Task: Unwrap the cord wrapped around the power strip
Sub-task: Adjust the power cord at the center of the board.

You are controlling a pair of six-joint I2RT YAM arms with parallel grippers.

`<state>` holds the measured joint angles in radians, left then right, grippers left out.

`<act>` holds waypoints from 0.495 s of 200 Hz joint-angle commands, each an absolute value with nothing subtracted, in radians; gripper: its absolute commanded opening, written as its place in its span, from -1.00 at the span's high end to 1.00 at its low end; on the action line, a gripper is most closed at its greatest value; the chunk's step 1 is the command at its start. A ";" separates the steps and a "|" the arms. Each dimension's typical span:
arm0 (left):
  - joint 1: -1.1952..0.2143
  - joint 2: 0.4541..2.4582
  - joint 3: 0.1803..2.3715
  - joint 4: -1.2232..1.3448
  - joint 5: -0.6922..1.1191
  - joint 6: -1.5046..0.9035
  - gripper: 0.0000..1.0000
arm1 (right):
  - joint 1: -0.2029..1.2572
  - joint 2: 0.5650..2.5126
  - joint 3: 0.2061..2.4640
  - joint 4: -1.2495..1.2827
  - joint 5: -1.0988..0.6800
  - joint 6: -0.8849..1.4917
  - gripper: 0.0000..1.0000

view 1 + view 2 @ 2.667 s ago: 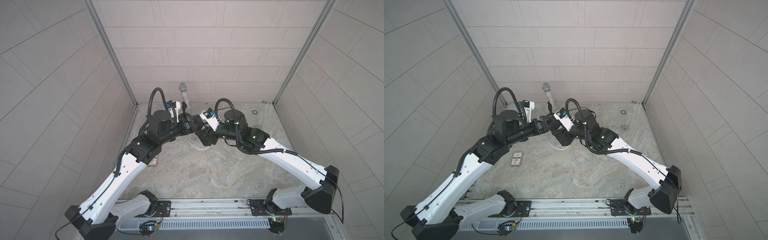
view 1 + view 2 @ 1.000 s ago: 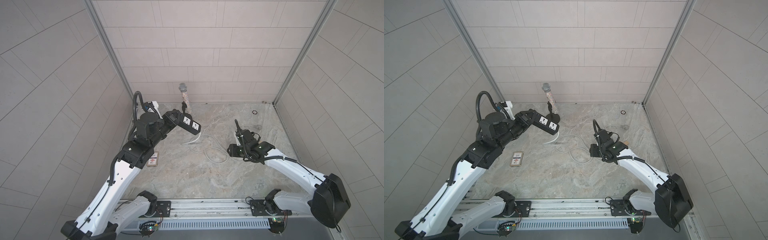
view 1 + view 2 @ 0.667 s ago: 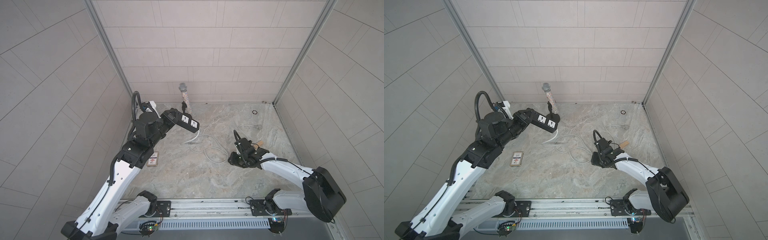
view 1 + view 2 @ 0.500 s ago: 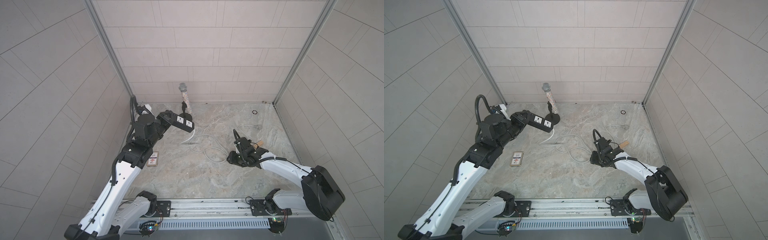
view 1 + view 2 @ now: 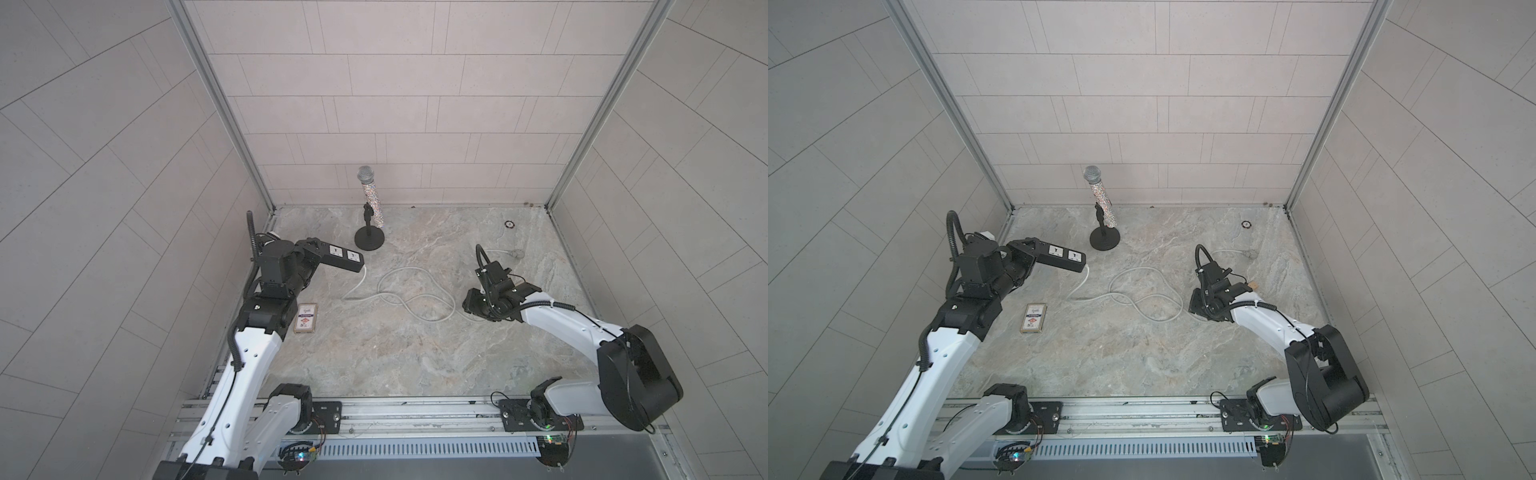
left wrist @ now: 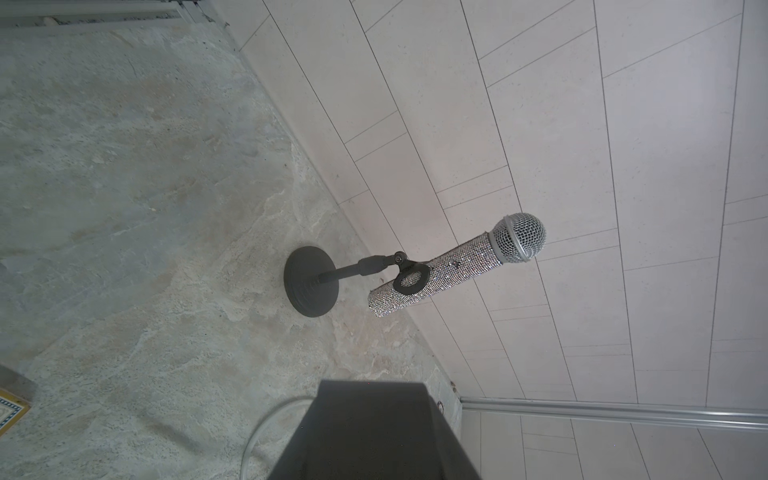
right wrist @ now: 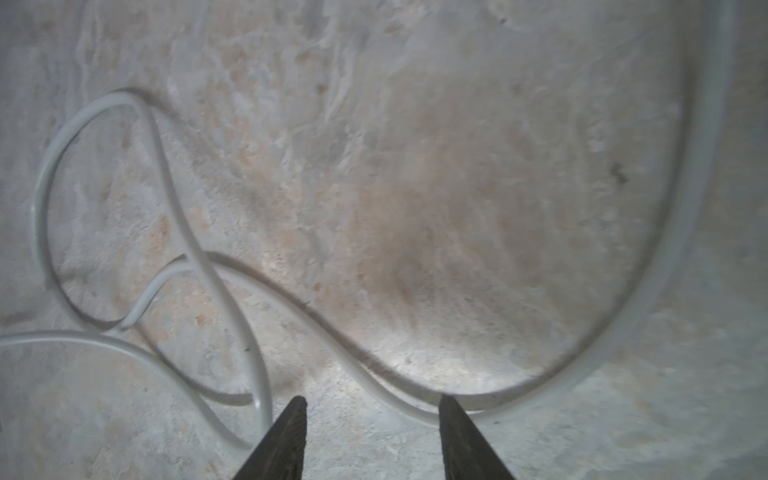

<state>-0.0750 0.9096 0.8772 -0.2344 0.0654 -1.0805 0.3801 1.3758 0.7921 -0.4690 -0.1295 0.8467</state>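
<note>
The black power strip (image 5: 338, 258) (image 5: 1061, 254) hangs above the floor at the left, sockets up, with my left gripper (image 5: 309, 249) shut on its near end. Its plain back (image 6: 374, 436) fills the foot of the left wrist view and hides the fingers. The white cord (image 5: 365, 297) (image 5: 1096, 298) drops from the strip's far end and lies in loose loops across the floor, ending at its plug (image 5: 517, 253). No turn of cord shows around the strip. My right gripper (image 5: 469, 301) (image 7: 372, 399) is low over the loops, open. The cord (image 7: 316, 316) crosses just beyond its fingertips (image 7: 299, 405).
A glittery microphone on a round black stand (image 5: 369, 239) (image 6: 307, 282) stands just behind the strip's far end. A small flat box (image 5: 305, 318) lies just right of my left arm. A small ring (image 5: 509, 224) lies at the back right. Tiled walls close three sides.
Both grippers were together at the strip in the middle. The left has since carried it back to the left and lower. The right let go and came down to the cord's loops.
</note>
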 commanded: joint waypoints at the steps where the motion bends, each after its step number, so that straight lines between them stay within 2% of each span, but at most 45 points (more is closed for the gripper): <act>1: -0.045 0.920 0.813 -0.168 0.029 -1.090 1.00 | 0.374 1.414 0.863 -0.700 -0.014 0.966 -0.15; 50: 0.005 0.964 0.702 -0.065 0.074 -1.026 1.00 | 0.342 1.455 0.886 -0.775 0.157 0.984 -0.19; 99: 0.025 1.041 0.646 0.087 0.192 -0.988 1.00 | 0.266 1.575 0.895 -0.675 0.136 0.896 0.11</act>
